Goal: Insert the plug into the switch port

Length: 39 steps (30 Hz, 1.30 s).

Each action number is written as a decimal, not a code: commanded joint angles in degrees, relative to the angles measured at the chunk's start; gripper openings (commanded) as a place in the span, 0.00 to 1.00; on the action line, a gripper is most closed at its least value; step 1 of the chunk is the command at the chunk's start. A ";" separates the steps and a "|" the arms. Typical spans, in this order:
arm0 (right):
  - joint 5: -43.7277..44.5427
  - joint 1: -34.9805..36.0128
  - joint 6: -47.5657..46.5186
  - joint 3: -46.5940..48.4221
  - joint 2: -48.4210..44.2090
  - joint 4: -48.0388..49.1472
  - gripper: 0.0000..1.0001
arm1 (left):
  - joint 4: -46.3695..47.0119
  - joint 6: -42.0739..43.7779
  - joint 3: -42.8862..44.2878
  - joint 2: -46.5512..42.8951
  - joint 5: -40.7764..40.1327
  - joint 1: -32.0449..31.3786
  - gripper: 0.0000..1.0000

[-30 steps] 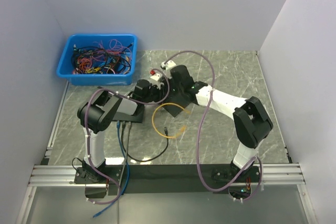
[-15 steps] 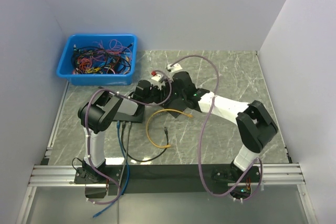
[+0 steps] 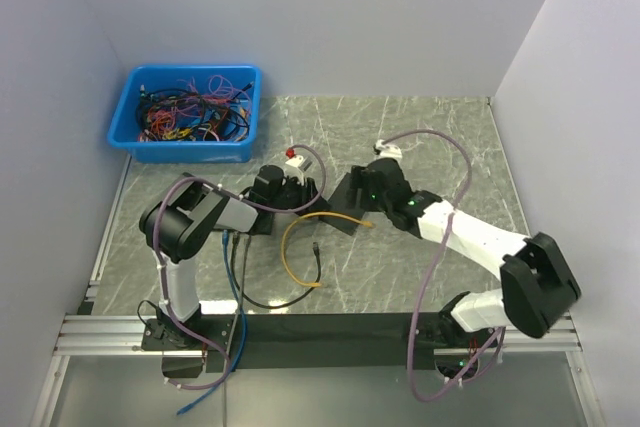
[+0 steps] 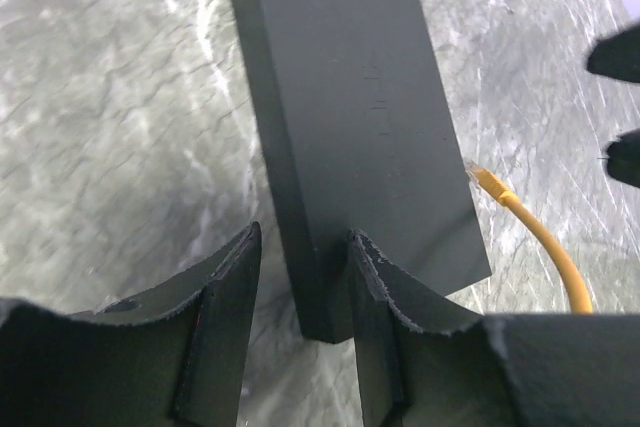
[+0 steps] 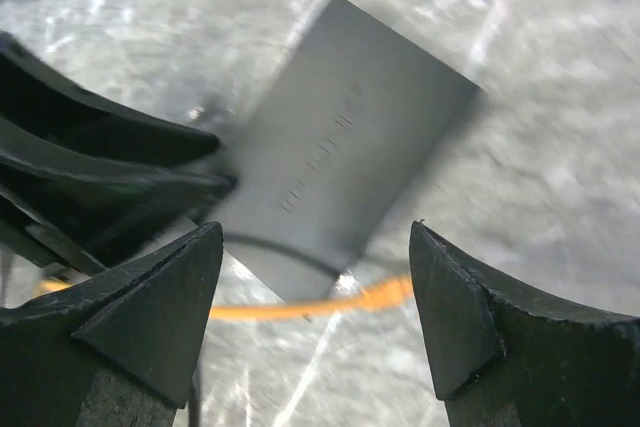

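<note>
The plug on the yellow cable stuck out past the long side of the black switch. It did not sit in a port. The switch lay flat on the marble table. The left gripper straddled the switch's near corner loosely, with a gap beside one finger. The right gripper hung above the switch, spread wide and holding nothing. A blue bin of tangled cables stood at the table's far left.
</note>
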 commanded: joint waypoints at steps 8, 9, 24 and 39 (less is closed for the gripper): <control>-5.80 -0.26 4.54 -4.02 -2.44 0.07 0.83 | -7.60 -0.73 -1.82 -0.76 -5.91 0.39 0.45; -6.59 -0.26 4.45 -4.72 -1.82 1.73 0.83 | -7.52 -0.73 -2.00 -1.29 -6.00 0.39 0.45; -4.85 7.56 -0.82 -6.75 -1.55 6.32 0.81 | -8.75 -1.17 -1.38 -0.59 -7.49 0.39 0.44; 1.92 12.66 -0.13 -8.33 -7.10 -5.10 0.82 | -8.83 -2.14 -1.91 -0.77 -8.81 0.83 0.42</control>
